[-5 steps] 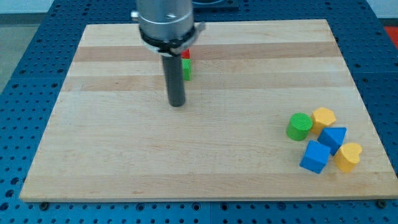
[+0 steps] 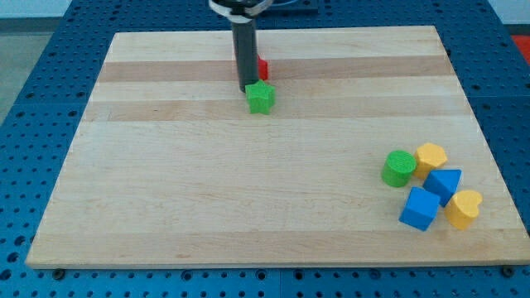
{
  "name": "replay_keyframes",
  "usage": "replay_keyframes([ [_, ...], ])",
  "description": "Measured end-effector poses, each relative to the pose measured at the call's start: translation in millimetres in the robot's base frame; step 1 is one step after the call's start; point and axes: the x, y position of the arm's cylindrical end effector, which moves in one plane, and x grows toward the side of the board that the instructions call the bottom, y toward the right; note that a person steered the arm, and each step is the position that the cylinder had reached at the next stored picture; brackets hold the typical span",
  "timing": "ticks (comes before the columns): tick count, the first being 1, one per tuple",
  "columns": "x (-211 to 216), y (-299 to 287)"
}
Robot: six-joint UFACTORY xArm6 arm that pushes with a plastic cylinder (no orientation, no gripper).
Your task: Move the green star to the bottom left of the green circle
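The green star lies on the wooden board at the upper middle. My tip stands just to the star's upper left, touching or nearly touching it. The green circle sits at the view's right, far below and to the right of the star. A red block shows partly behind the rod, just above the star.
Beside the green circle lie a yellow hexagon, a blue triangle-like block, a blue cube and a yellow heart. The board rests on a blue perforated table.
My rod has moved up the view, from below-left of the star to its upper left. The green star, earlier half hidden behind the rod, now shows fully.
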Motion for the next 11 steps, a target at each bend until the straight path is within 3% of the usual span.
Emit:
replay_keyframes([
  [2, 37, 23],
  [6, 144, -4],
  [11, 117, 66],
])
